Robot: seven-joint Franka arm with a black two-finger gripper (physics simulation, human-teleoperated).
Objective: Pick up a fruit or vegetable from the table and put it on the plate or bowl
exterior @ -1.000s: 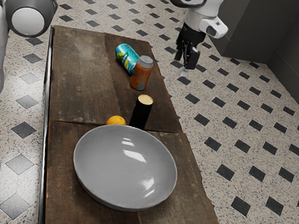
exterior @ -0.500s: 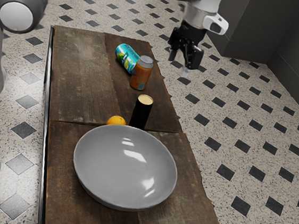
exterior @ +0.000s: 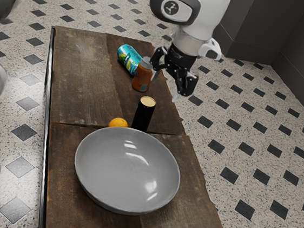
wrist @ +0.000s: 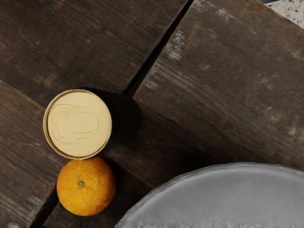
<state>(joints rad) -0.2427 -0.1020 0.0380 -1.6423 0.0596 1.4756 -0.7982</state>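
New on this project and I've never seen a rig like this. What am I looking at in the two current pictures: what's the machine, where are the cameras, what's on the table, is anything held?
The machine is a simulated white robot arm with seven joints, ending in two black jaws. One picture comes from a camera standing beside the arm and looking along the wooden table. The other comes from a camera at the arm's wrist, looking straight down.

On the table are a large grey bowl, a small orange just past its rim, and an upright black can beside the orange. There is also an upright orange bottle and a teal can lying on its side. The wrist camera sees the orange, the black can and part of the bowl from above.

The jaws stand open near the bottle and hold nothing. The orange is not yet in the bowl.
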